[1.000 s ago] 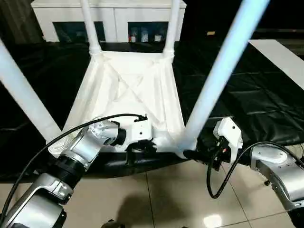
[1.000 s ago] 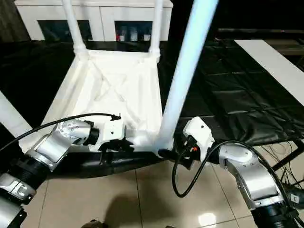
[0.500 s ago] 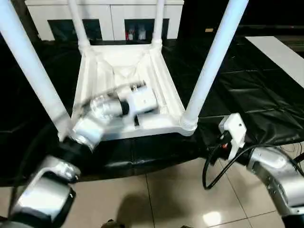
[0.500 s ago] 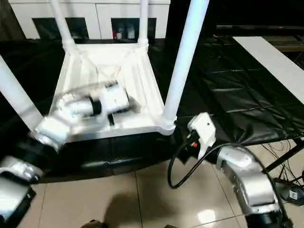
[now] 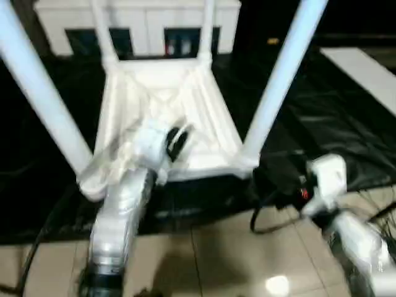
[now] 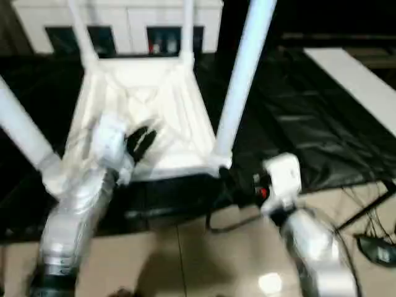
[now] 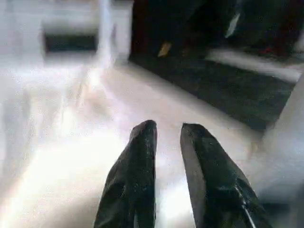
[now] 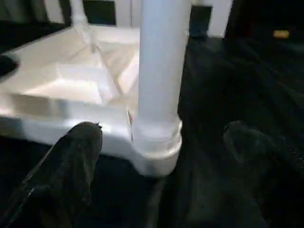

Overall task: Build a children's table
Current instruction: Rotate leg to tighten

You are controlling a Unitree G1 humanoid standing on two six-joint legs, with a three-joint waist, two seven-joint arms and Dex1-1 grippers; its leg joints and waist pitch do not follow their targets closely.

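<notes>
My workspace is an indoor test room: glossy beige floor tiles [image 5: 216,253], black plastic sheeting [image 5: 346,124] (crinkled), white glass-doored cabinet [image 5: 148,18].

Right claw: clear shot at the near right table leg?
Probably yes. The right claw is wide open, aimed at the base of the near right leg, with nothing between its fingers and the leg.
</notes>
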